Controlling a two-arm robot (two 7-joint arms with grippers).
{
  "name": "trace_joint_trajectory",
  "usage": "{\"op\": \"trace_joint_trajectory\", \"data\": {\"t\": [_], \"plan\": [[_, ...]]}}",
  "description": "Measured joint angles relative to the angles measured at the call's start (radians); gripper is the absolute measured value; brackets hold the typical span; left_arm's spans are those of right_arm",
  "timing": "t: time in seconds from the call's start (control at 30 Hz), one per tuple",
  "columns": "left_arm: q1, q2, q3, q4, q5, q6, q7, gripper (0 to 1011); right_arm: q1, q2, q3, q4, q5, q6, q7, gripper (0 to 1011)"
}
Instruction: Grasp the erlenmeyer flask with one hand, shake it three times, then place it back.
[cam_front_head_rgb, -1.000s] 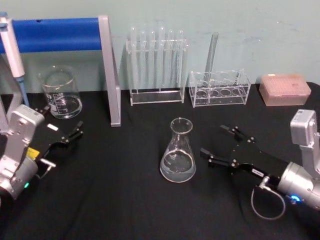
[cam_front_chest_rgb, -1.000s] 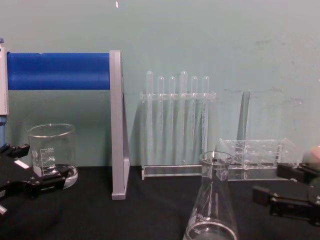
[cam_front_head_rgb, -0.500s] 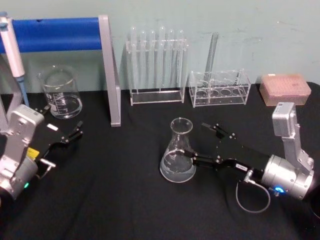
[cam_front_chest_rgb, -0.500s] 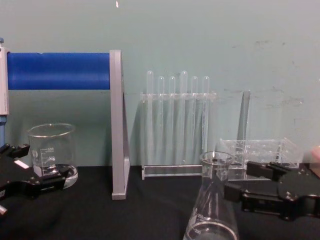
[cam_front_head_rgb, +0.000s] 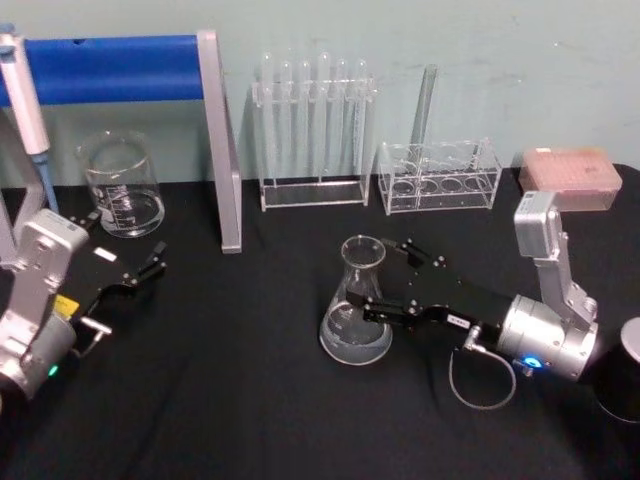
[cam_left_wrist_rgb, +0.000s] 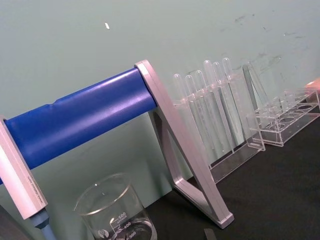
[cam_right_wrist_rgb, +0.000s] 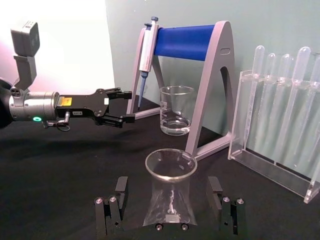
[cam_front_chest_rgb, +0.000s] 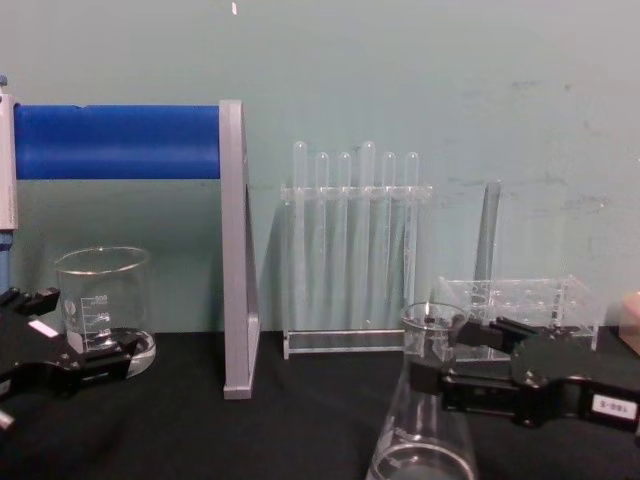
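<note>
Head view shows one erlenmeyer flask (cam_front_head_rgb: 356, 315) between the right claw's (cam_front_head_rgb: 379, 279) two spread fingers (cam_front_head_rgb: 395, 313), ungripped; left claw (cam_right_wrist_rgb: 129, 106) idles open.

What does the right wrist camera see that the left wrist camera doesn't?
Right wrist view: the erlenmeyer flask standing between the open fingers of the right gripper, and the left gripper, also open. Left wrist view: the low clear rack holding one tall tube. Both: the blue stand, the beaker and the test tube rack.

Lab: erlenmeyer flask (cam_front_head_rgb: 347, 332), glass beaker (cam_front_head_rgb: 122, 187), test tube rack (cam_front_head_rgb: 312, 135), pipette (cam_right_wrist_rgb: 148, 47) on blue stand (cam_front_head_rgb: 120, 68), pink tip box (cam_front_head_rgb: 568, 176).
</note>
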Motion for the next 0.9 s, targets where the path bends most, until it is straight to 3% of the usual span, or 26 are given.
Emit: {"op": "trace_joint_trajectory", "data": {"t": [0.4, 0.9], "plan": [[0.0, 0.0, 0.0, 0.0, 0.0, 0.0, 0.0, 1001, 0.047, -0.035, -0.026, 0.056, -0.018, -0.007, 0.004, 1003], [0.0, 0.0, 0.0, 0.0, 0.0, 0.0, 0.0, 1001, 0.054, -0.042, -0.035, 0.059, -0.051, -0.002, -0.029, 1003]]}}
